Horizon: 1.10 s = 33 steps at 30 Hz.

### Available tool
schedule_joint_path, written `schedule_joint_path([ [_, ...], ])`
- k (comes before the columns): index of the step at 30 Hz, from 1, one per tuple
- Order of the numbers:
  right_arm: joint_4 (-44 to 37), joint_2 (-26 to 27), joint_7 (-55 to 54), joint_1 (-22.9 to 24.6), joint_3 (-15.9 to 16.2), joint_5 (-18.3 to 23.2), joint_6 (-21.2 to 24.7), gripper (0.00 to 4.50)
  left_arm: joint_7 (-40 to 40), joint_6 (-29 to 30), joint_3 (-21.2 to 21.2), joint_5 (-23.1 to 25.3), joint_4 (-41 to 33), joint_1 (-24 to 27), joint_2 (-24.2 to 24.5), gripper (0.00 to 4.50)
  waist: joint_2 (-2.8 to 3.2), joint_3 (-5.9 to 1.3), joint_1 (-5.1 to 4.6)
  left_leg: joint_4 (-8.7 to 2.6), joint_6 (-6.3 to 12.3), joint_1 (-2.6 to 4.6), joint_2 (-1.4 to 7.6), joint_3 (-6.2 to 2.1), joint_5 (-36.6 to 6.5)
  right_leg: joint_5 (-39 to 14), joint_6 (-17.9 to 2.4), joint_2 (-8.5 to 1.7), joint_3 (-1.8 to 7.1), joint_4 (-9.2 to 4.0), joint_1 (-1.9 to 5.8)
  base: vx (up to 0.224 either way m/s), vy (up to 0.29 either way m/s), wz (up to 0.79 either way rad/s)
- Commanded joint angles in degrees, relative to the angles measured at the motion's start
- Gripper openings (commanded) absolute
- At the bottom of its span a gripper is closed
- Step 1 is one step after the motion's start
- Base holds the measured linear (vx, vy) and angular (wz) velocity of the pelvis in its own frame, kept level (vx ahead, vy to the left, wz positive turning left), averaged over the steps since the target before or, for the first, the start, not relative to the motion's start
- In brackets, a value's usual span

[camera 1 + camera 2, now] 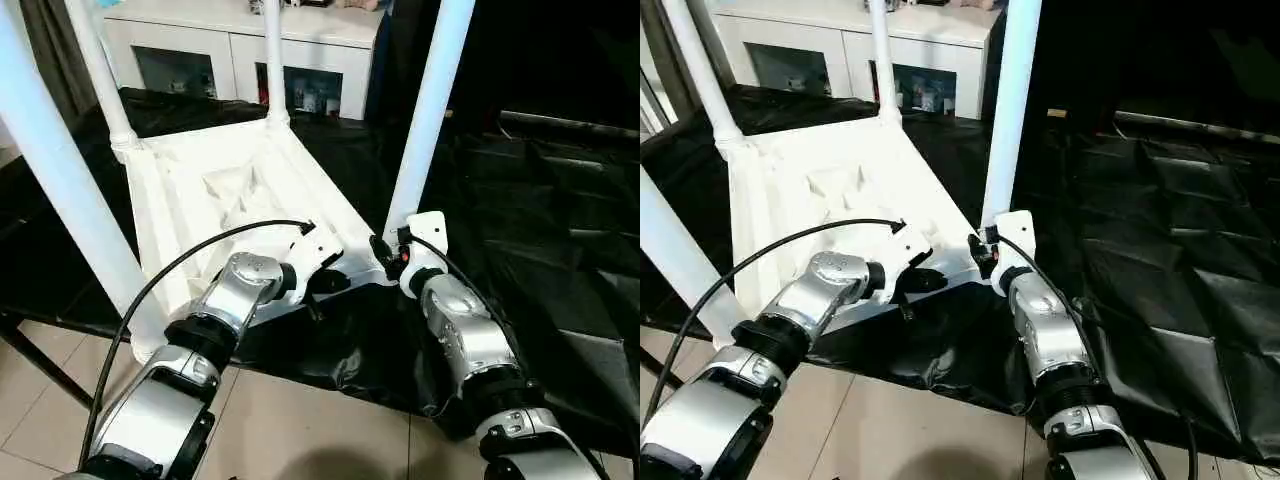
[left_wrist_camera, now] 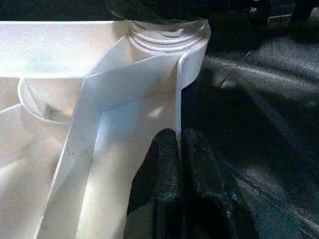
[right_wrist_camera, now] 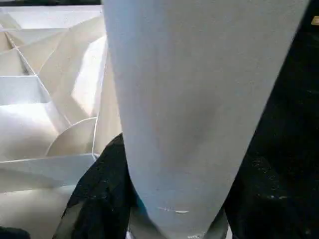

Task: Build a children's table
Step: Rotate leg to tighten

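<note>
The children's table lies upside down on a black sheet, its ribbed white top (image 1: 215, 190) facing up. Several white legs stand in its corner sockets. The near right leg (image 1: 430, 110) rises from the corner closest to my arms. My left gripper (image 1: 325, 283) is shut on the thin rim wall of the top (image 2: 178, 99) just beside that corner socket, with one black finger (image 2: 162, 169) on each side of the wall. My right gripper (image 1: 392, 255) reaches in from the right. Its black fingers (image 3: 97, 194) press against both sides of the leg (image 3: 199, 99) near its base.
A white cabinet with glass doors (image 1: 240, 40) stands behind the table. The black sheet (image 1: 540, 220) spreads wide to the right. Tiled floor (image 1: 300, 430) shows below the table's near edge. A black cable (image 1: 180, 265) arcs over my left forearm.
</note>
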Motion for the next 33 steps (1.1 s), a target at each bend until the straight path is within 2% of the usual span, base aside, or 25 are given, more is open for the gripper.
schedule_joint_path([
  [1, -0.3, 3.3, 5.7, 0.9, 2.6, 3.2, 1.2, 2.70, 0.8, -1.0, -0.2, -0.1, -0.3, -0.4, 0.0, 0.00, 0.19, -2.57, -0.33, -4.24, 1.25, -0.02, 0.78, -0.23, -15.9, -25.4, -5.7, -4.18, 2.59, -6.30, 1.99, 0.000, 0.000, 0.00],
  [3, -1.6, 2.0, 7.5, 1.0, 2.1, 3.8, 1.8, 2.79, -1.3, -2.2, -0.1, -0.1, -0.6, 0.1, 1.5, 0.00, 0.14, -2.66, -0.35, -4.26, 1.56, -0.17, 0.78, -0.19, -15.3, -23.5, -6.2, -4.07, 2.64, -6.10, 2.13, 0.000, 0.000, 0.00],
  [4, -1.9, 1.8, 8.0, 1.1, 2.1, 4.0, 2.0, 3.05, -1.7, -2.4, -0.1, -0.1, -0.7, 0.2, 1.8, 0.00, -0.01, -2.66, -0.48, -4.34, 1.67, -0.45, 0.80, -0.23, -14.7, -22.8, -6.3, -4.02, 2.62, -5.90, 2.33, 0.000, 0.000, 0.00],
  [6, -4.0, 0.1, 11.2, 1.5, 2.2, 4.7, 3.7, 3.14, -3.8, -3.0, 0.2, -0.5, -1.4, 0.7, 3.2, 0.00, 0.01, -2.81, -0.63, -4.22, 1.66, -0.42, 0.92, -0.16, -13.5, -21.1, -6.9, -4.09, 2.71, -5.76, 2.35, 0.000, 0.000, 0.00],
  [7, -5.6, -1.5, 14.1, 1.9, 2.6, 5.4, 4.9, 3.22, -5.5, -3.3, 0.4, -1.0, -2.2, 1.1, 4.3, 0.00, -0.17, -2.93, -0.53, -4.11, 2.15, -0.62, 0.94, -0.17, -12.2, -18.5, -7.6, -4.04, 2.72, -5.40, 2.74, 0.000, 0.000, 0.00],
  [8, -6.7, -2.5, 16.0, 2.3, 2.9, 5.8, 5.7, 3.22, -6.6, -3.4, 0.5, -1.3, -2.7, 1.4, 4.9, 0.00, -0.10, -3.09, -0.62, -3.92, 2.73, -0.89, 0.99, -0.05, -10.2, -14.6, -8.6, -4.06, 2.78, -4.97, 2.82, 0.000, 0.000, 0.00],
  [10, -10.1, -6.8, 23.3, 3.8, 4.9, 6.7, 7.0, 3.22, -11.4, -5.0, 0.1, -2.3, -4.7, 2.6, 7.1, 0.00, -0.16, -3.03, -0.57, -3.78, 3.30, -1.02, 0.94, 0.01, -8.8, -12.1, -9.5, -4.07, 2.72, -4.71, 3.03, 0.000, 0.000, 0.00],
  [11, -11.9, -9.1, 27.3, 4.7, 6.2, 7.1, 7.5, 3.22, -13.9, -5.0, -0.1, -3.0, -6.0, 3.3, 8.1, 0.00, -0.11, -3.09, -0.49, -3.81, 3.49, -0.90, 1.07, -0.03, -8.7, -11.7, -9.6, -4.14, 2.68, -4.76, 3.07, 0.000, 0.000, 0.00],
  [12, -13.5, -11.3, 30.8, 5.6, 7.4, 7.1, 7.7, 3.22, -16.7, -5.2, -0.3, -3.8, -7.5, 4.1, 9.1, 0.00, -0.06, -3.10, -0.42, -3.69, 4.05, -0.98, 1.15, 0.01, -7.7, -9.0, -10.4, -4.03, 2.70, -4.39, 3.19, 0.000, 0.000, 0.00],
  [14, -14.7, -13.4, 33.8, 6.3, 8.3, 7.0, 7.7, 3.22, -19.7, -4.8, -0.7, -4.7, -9.1, 4.9, 10.1, 0.00, -0.03, -3.17, -0.42, -3.64, 4.20, -1.06, 1.25, 0.05, -7.4, -7.2, -11.3, -4.10, 2.70, -4.04, 3.23, 0.000, 0.000, 0.00],
  [16, -15.7, -16.5, 38.6, 7.0, 9.7, 6.8, 7.5, 3.22, -24.4, -3.2, -1.7, -5.7, -11.9, 6.2, 12.0, 0.00, 0.24, -3.14, -0.29, -3.60, 4.10, -0.75, 1.31, 0.13, -7.7, -6.7, -12.0, -4.07, 2.73, -4.05, 2.99, 0.000, 0.000, 0.00],
  [20, -15.9, -19.0, 43.4, 7.1, 11.4, 5.9, 6.9, 3.22, -28.4, -1.5, -2.9, -6.3, -14.7, 7.7, 13.9, 0.00, 0.30, -3.30, 0.33, -3.48, 4.01, -0.38, 1.52, 0.34, -7.1, -3.1, -14.0, -4.01, 2.72, -3.51, 2.95, 0.000, 0.000, 0.00],
  [21, -15.9, -19.0, 43.4, 7.1, 11.4, 5.9, 6.9, 3.22, -28.4, -1.5, -2.9, -6.3, -14.7, 7.7, 13.9, 0.00, 0.92, -3.24, 0.43, -3.51, 3.82, -0.43, 1.56, 0.27, -7.3, -2.8, -14.2, -4.04, 2.71, -3.42, 2.95, 0.000, 0.000, 0.00],
  [22, -15.8, -19.4, 44.2, 6.9, 12.0, 5.5, 6.6, 3.22, -29.4, -1.2, -3.3, -6.4, -15.4, 8.0, 14.4, 0.00, 0.53, -3.18, 0.38, -3.47, 3.70, -0.46, 1.48, 0.37, -7.6, -2.9, -14.2, -3.91, 2.66, -3.59, 3.03, 0.000, 0.000, 0.00],
  [24, -15.6, -19.8, 44.6, 6.7, 12.7, 5.1, 6.1, 2.97, -30.1, -1.0, -3.4, -6.4, -15.9, 8.3, 14.7, 0.00, 0.56, -3.16, 0.42, -3.52, 3.36, -0.54, 1.40, 0.33, -8.0, -3.8, -13.9, -4.03, 2.66, -3.63, 3.17, 0.000, 0.000, 0.00],
  [26, -15.8, -19.7, 44.5, 6.7, 12.7, 5.4, 6.2, 2.80, -30.1, -1.0, -3.3, -6.4, -16.2, 8.4, 14.7, 0.00, 0.33, -3.11, 0.35, -3.53, 3.08, -0.52, 1.30, 0.33, -8.5, -5.7, -13.3, -4.04, 2.68, -3.87, 3.19, 0.000, 0.000, 0.00],
  [28, -16.3, -19.7, 45.0, 6.9, 13.0, 5.6, 6.6, 2.73, -29.9, -1.0, -3.1, -6.2, -16.2, 8.3, 14.6, 0.00, 0.40, -3.11, 0.37, -3.55, 2.84, -0.48, 1.31, 0.29, -8.7, -7.1, -12.9, -4.08, 2.69, -3.98, 3.15, 0.000, 0.000, 0.00],
  [29, -16.3, -19.7, 45.0, 6.9, 13.0, 5.6, 6.6, 2.73, -29.9, -0.9, -3.1, -6.2, -16.2, 8.3, 14.6, 0.00, 0.13, -3.11, 0.38, -3.56, 2.84, -0.51, 1.33, 0.26, -8.4, -7.3, -12.7, -4.05, 2.69, -3.90, 3.15, 0.000, 0.000, 0.00],
  [30, -16.5, -19.7, 45.3, 7.1, 13.1, 5.6, 6.7, 2.72, -29.8, -0.8, -3.1, -6.2, -16.3, 8.3, 14.7, 0.00, 0.21, -3.15, 0.35, -3.52, 2.89, -0.53, 1.33, 0.27, -8.1, -6.9, -12.6, -4.02, 2.72, -3.88, 3.13, 0.000, 0.000, 0.00],
  [32, -16.3, -19.7, 46.0, 7.4, 13.3, 5.5, 6.4, 2.72, -29.1, -0.4, -3.0, -6.3, -16.7, 8.3, 14.8, 0.00, -0.08, -3.23, 0.36, -3.46, 3.13, -0.59, 1.32, 0.28, -7.4, -5.9, -12.7, -4.01, 2.71, -3.69, 3.21, 0.000, 0.000, 0.00],
  [33, -16.3, -19.7, 46.0, 7.4, 13.3, 5.5, 6.4, 2.72, -29.1, -0.4, -3.0, -6.3, -16.7, 8.3, 14.8, 0.00, 0.04, -3.25, 0.37, -3.42, 3.32, -0.60, 1.32, 0.26, -6.9, -5.3, -12.9, -4.02, 2.70, -3.62, 3.19, 0.000, 0.000, 0.00],
])
